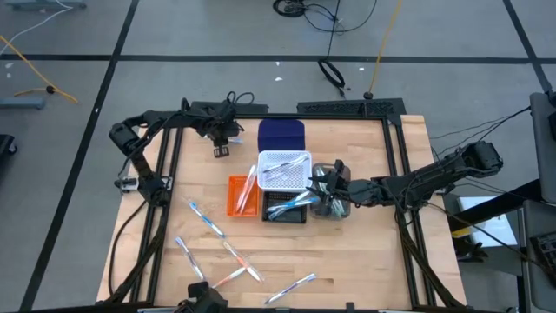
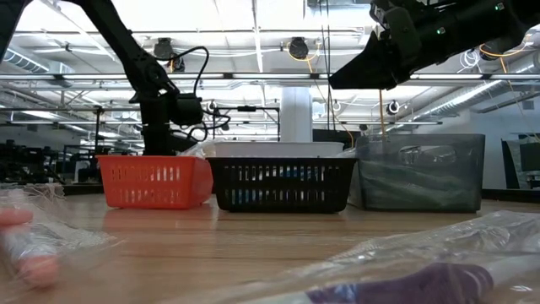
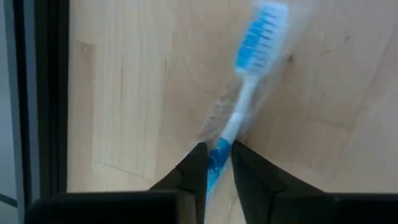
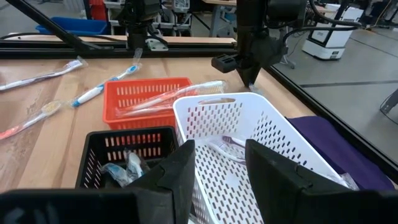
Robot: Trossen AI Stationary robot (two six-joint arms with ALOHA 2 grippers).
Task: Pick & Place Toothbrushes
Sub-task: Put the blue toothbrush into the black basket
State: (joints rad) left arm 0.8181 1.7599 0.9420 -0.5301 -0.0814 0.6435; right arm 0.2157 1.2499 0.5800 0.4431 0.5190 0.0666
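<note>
The left gripper (image 3: 213, 163), at the desk's (image 1: 365, 252) back edge, pinches a blue toothbrush (image 3: 245, 93) by its handle. The right gripper (image 4: 219, 163) hangs with fingers apart and empty over the grey bin (image 4: 249, 134). More toothbrushes (image 1: 221, 248) lie scattered on the front of the desk; some seem to sit in the orange bin (image 1: 240, 196).

From above you look straight down on the whole table (image 1: 347, 261). Your low camera sits at tabletop height, facing the orange bin (image 2: 152, 181), which your right wrist camera also sees (image 4: 146, 99) from close.
</note>
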